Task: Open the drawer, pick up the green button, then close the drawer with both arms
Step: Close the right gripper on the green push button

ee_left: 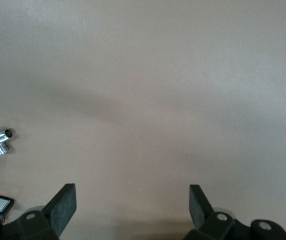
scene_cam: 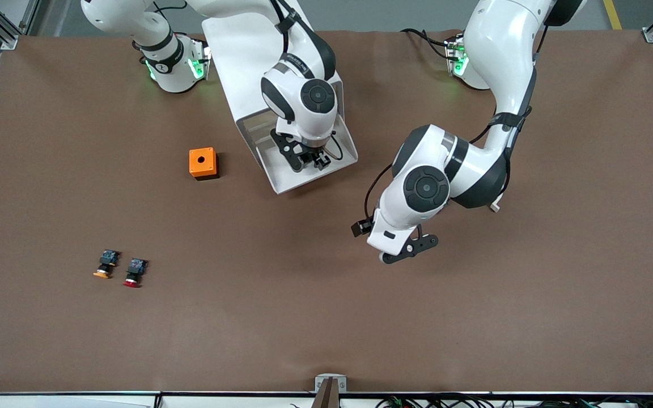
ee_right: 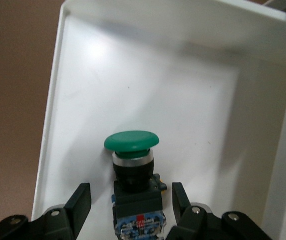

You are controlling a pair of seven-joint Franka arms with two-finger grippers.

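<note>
The drawer (scene_cam: 281,182) stands pulled out of the white cabinet (scene_cam: 241,56); its white floor (ee_right: 158,90) fills the right wrist view. The green-capped button (ee_right: 131,150) lies on that floor, black body and blue rear toward the wrist. My right gripper (scene_cam: 306,161) is down in the drawer, open, its fingers (ee_right: 131,200) on either side of the button's body with a gap on each side. In the front view the button is hidden under the right hand. My left gripper (scene_cam: 410,248) is open and empty over bare table (ee_left: 132,205), nearer the front camera than the drawer.
An orange box with a round hole (scene_cam: 203,162) sits beside the drawer toward the right arm's end. An orange-capped button (scene_cam: 105,264) and a red-capped button (scene_cam: 134,272) lie nearer the front camera at that end.
</note>
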